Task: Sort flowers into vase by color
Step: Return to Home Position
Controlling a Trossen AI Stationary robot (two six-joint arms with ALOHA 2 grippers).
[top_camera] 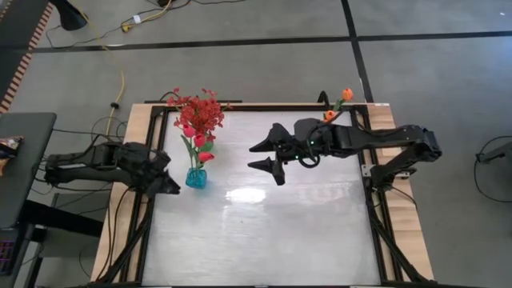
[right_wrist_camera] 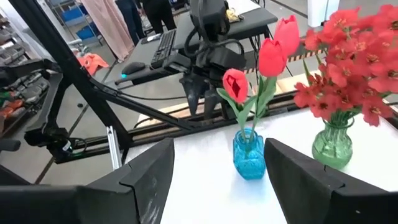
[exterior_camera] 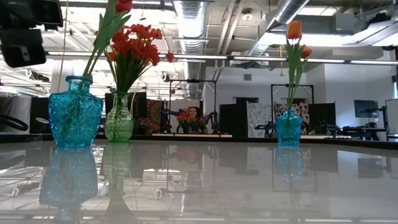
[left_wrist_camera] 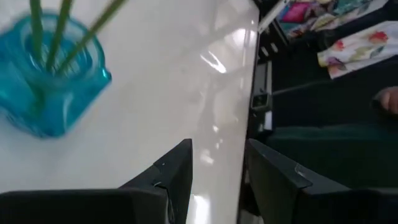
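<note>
I'm seeing three red tulips (right_wrist_camera: 272, 56) standing in the left blue vase (top_camera: 196, 178), red sprays (top_camera: 204, 110) in the green vase (exterior_camera: 118, 118), and orange tulips (exterior_camera: 293, 29) in the right blue vase (exterior_camera: 288, 129). The left gripper (left_wrist_camera: 217, 146) is hovering just beside the left blue vase, jaws parted and empty. The right gripper (top_camera: 251, 157) is hanging over mid-table, jaws spread wide, gripping nothing.

White table (top_camera: 264, 232), blue vases (exterior_camera: 75, 112) (exterior_camera: 288, 129), green vase (exterior_camera: 118, 118)
</note>
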